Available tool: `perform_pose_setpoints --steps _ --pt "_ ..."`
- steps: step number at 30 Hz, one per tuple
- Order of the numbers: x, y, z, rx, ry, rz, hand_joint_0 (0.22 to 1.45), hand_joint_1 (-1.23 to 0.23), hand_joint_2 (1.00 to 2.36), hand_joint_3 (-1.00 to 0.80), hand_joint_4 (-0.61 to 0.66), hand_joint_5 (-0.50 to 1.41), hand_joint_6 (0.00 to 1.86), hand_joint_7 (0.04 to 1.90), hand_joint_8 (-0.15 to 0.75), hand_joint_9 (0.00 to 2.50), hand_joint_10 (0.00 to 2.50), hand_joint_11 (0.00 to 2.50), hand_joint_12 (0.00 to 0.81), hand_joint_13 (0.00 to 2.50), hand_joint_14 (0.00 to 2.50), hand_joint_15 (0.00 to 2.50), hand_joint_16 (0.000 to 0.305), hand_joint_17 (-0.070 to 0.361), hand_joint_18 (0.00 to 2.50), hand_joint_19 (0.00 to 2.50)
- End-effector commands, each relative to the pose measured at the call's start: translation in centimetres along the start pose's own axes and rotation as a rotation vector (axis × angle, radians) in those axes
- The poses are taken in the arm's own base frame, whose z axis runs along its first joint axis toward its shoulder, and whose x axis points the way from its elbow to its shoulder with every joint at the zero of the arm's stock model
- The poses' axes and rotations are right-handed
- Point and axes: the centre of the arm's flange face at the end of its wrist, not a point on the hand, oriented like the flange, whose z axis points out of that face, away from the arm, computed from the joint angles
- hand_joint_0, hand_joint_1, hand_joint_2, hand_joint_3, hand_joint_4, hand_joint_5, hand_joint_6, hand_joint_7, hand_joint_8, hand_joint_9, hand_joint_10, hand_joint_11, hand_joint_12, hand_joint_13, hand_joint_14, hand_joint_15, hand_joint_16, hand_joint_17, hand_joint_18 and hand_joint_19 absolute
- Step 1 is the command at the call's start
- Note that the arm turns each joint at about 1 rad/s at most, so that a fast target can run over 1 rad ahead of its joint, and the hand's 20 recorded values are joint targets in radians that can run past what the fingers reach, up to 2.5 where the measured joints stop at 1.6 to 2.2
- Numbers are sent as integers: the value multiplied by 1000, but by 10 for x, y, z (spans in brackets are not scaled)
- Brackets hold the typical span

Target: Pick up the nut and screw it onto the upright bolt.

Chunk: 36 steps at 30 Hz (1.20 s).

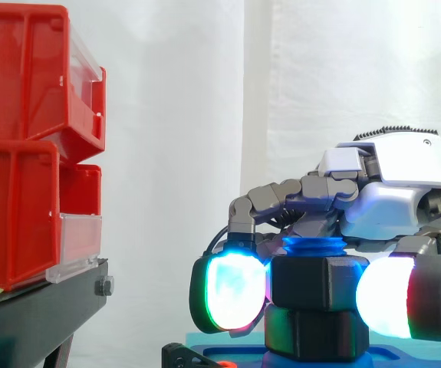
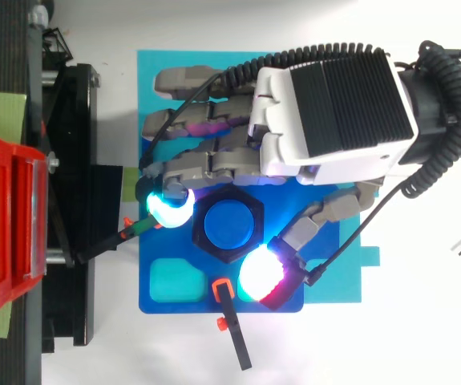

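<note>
**Nut on the bolt, hand set to turn**

White curtain (image 1: 174,153) behind, red bins (image 1: 21,138) stacked on the black stand (image 1: 44,307) out left. Nearest us, a black clamp (image 2: 236,341) bites the near edge of the blue plate (image 2: 166,301). Just behind it the thumb's glowing pad (image 2: 264,274) presses the black hex nut (image 1: 320,280). The nut sits over the upright blue bolt (image 2: 228,223) mid-plate, thread tip poking out above, a second black hex block (image 1: 316,333) directly below. On the far side a curled finger's cyan pad (image 2: 170,207) meets the opposite flat, so the hand (image 2: 334,104) is pinching the nut. Looks like the screwing step: next, I'd say, a level twist about the bolt's axis, then release and re-grip.
</note>
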Motion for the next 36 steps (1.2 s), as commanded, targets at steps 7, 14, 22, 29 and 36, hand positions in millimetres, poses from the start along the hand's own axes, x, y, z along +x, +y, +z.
perform_pose_setpoints --steps 7,14,22,29,36 --pt "-16 9 7 -25 -8 -1 352 -608 1000 -500 263 -118 504 1062 297 734 2 57 404 365 0 0 54 122 109 0" --pt "-27 12 8 -7 35 8 352 -553 1000 -500 250 -114 503 1060 301 776 2 76 407 392 0 0 55 125 128 4" --pt "-46 17 7 0 33 7 349 -547 1000 -500 252 -115 504 1055 303 779 3 75 407 395 0 0 56 127 133 8" --pt "-88 26 -4 61 -30 35 356 -531 1000 -500 249 -114 504 1057 300 799 4 75 402 408 0 0 56 127 139 17" --pt "-127 31 -25 177 -70 100 363 -527 1000 -500 248 -111 504 1049 302 834 3 87 400 434 0 0 56 127 161 30"
